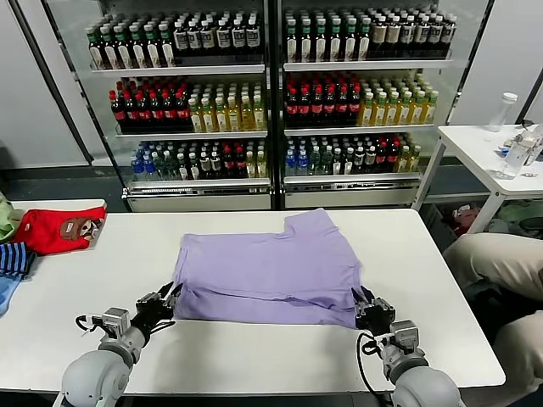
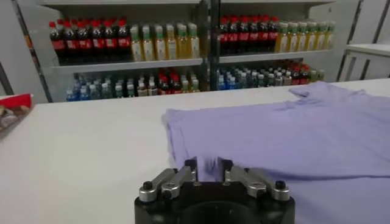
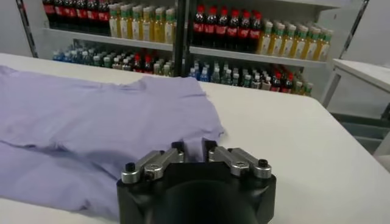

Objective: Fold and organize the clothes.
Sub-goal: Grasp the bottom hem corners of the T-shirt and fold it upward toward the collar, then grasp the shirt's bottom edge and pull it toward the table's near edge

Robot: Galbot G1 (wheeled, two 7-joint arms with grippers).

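Observation:
The lavender t-shirt [image 1: 263, 267] lies flat on the white table [image 1: 254, 356], plain side up, with one sleeve pointing to the far right. My left gripper [image 1: 172, 294] is at its near left corner. In the left wrist view the left gripper [image 2: 208, 165] has its jaws partly open and opening, with creased shirt fabric [image 2: 292, 128] between them. My right gripper [image 1: 360, 298] is at the near right corner. In the right wrist view the right gripper [image 3: 194, 146] is likewise partly open at the shirt's edge [image 3: 91, 115]. Both are low, at table level.
A red garment with a cartoon face [image 1: 61, 229] and a blue striped garment [image 1: 13, 259] lie at the table's far left edge. A person's legs [image 1: 501, 263] are beside the right edge. Drink coolers [image 1: 271, 93] stand behind, and a side table [image 1: 484, 140] is at the back right.

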